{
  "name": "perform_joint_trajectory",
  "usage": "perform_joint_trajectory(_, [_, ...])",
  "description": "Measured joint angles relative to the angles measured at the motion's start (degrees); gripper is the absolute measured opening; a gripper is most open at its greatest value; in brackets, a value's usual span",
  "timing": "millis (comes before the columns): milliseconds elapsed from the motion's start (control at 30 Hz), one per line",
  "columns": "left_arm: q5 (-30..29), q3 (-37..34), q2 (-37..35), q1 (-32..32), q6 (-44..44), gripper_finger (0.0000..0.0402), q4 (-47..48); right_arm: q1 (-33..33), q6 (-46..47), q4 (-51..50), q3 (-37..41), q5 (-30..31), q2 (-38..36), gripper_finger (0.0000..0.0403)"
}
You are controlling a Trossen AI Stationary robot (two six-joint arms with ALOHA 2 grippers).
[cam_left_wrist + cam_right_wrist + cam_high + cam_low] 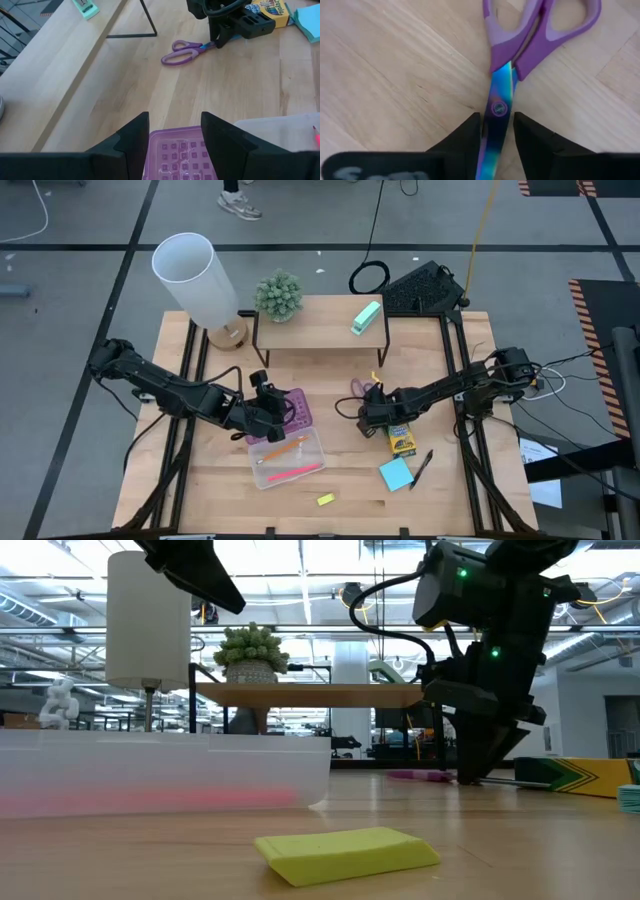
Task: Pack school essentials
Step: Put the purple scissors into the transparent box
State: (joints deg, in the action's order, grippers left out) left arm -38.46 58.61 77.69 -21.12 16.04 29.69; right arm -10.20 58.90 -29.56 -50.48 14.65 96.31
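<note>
Near the table's middle, the right gripper (496,137) is closing around the blades of the purple-handled scissors (520,55); it should be lifting them level toward the clear case (288,458). The left gripper (175,135) is spreading over the purple lid (180,157).

You have two arms over the bench (220,490), one on each side. Count one pair of purple-handled scissors (186,51), one crayon box (401,440), one blue sticky-note pad (396,474), one black pen (422,468) and one small yellow eraser (325,499). One clear case (312,452) holds two pencils, one orange (281,451) and one pink (294,473), with its one purple lid (299,408) beside it. Add one mint-green block (366,317), one lamp (196,281), one potted plant (279,296).
</note>
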Motion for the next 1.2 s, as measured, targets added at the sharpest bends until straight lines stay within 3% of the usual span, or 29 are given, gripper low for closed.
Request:
perform_joint_trajectory(367, [0.0,0.0,0.0,0.0,0.0,0.0184,0.0,0.0,-3.7,1.8,0.2,0.1,0.1,0.0065])
perform_joint_trajectory(1200, [0.0,0.0,0.0,0.0,0.0,0.0184,0.2,0.1,-16.7,8.0,0.3,0.0,-2.8,0.0065])
